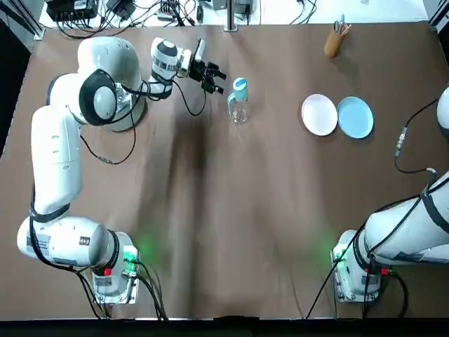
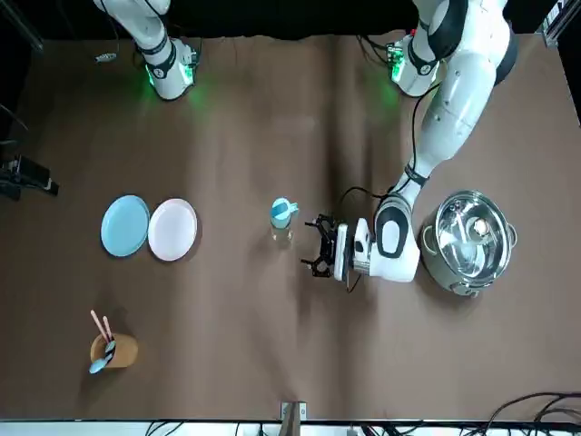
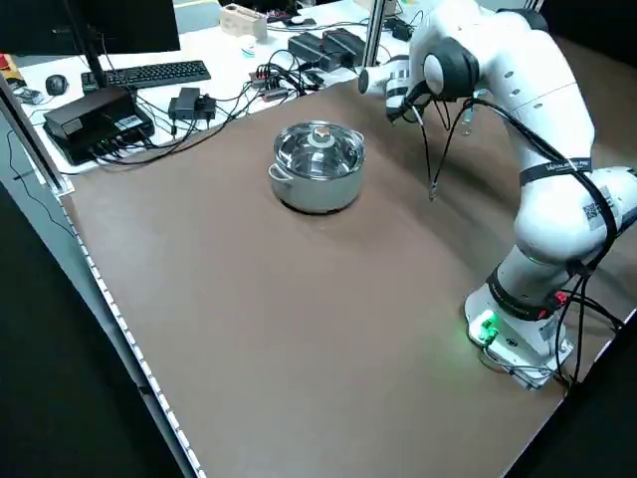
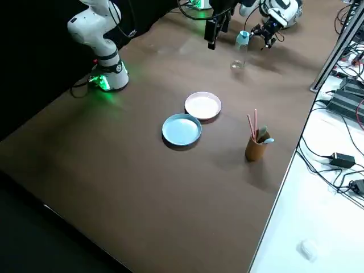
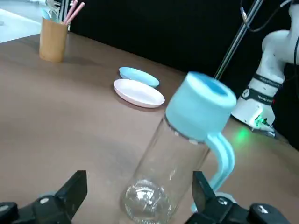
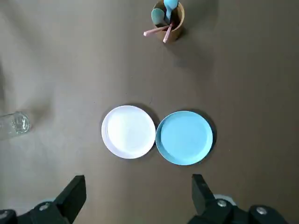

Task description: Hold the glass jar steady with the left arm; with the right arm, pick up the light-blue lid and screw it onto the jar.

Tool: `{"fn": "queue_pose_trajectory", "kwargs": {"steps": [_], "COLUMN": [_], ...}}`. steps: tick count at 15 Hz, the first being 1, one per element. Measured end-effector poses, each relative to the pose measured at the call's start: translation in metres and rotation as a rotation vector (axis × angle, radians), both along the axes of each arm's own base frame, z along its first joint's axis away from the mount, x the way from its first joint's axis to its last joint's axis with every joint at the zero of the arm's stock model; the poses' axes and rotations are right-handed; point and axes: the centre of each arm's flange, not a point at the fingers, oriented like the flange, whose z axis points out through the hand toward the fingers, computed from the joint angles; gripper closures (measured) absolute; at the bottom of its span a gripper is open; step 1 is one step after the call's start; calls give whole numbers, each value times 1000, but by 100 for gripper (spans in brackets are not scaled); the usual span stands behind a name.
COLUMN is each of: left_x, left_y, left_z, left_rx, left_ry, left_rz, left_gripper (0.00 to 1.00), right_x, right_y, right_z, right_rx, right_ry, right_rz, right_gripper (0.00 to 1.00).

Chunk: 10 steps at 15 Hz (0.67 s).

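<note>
Jar status: glass jar upright on the counter toward 12 o'clock, light-blue lid already on its mouth. Left end effector, spread, sits at its 9 o'clock, not touching. You should close squarely on the glass below the lid. Right end effector, spread, hangs off to the side, past the blue plate.

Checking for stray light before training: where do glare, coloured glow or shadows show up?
Top view: green glow on the brown table beside both arm bases, soft shadow left of the clear glass jar. Front view and left side view: glare on the shiny steel pot.
</note>
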Motion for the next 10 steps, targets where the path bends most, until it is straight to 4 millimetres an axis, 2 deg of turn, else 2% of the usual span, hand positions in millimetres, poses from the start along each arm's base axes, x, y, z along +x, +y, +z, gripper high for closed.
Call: {"fn": "queue_pose_trajectory", "kwargs": {"steps": [3, 6, 7, 10], "left_x": [11, 23, 24, 12], "left_y": [8, 21, 28, 33], "left_z": [34, 65, 81, 94], "left_rx": [64, 144, 177, 218], "left_ry": [6, -79, -113, -133], "left_rz": [9, 19, 9, 15], "left_gripper": [0, 0, 0, 0], "right_x": [0, 0, 0, 0], "right_y": [0, 0, 1, 1], "right_z": [0, 0, 0, 0], "right_rx": [0, 0, 0, 0], "right_ry": [0, 0, 0, 0], "right_rz": [0, 1, 1, 2], "right_gripper": [0, 0, 0, 0]}}
